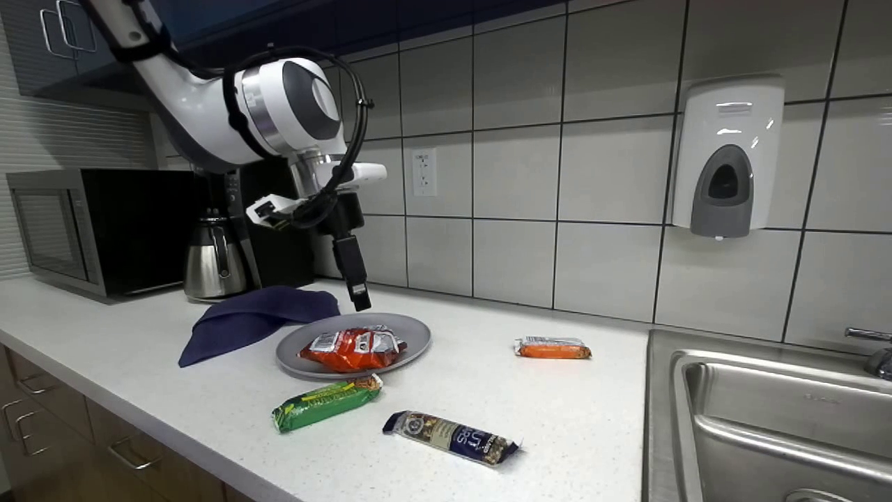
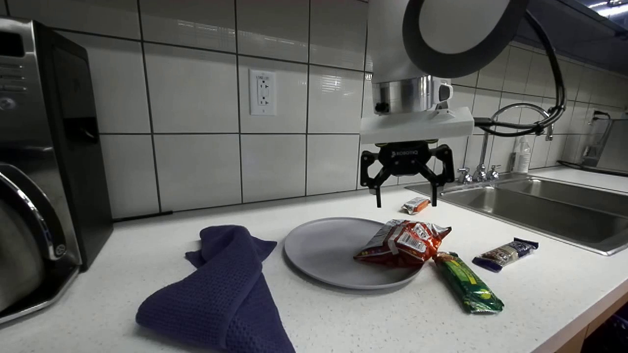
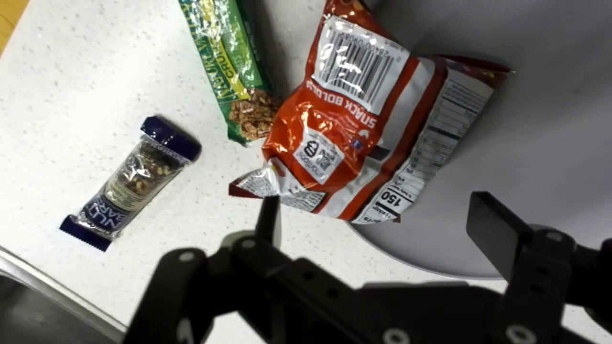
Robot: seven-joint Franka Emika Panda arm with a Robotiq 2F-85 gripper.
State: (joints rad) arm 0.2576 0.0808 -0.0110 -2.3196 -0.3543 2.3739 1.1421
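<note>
Overhead, the gripper (image 2: 406, 201) hangs with jaws spread, holding nothing, above the red bag (image 2: 406, 243) on the plate (image 2: 319, 250). Any grip would probably do best square over the bag's middle, squeezing softly, as it looks slick. Only the wrist view makes its lettering readable; farther off, an orange bar (image 1: 554, 350) shows in both exterior views but not there.

Red and silver snack bag (image 2: 402, 243), puffed and creased, barcode side up, lies off-center on grey plate (image 2: 324, 252), one end past the rim
</note>
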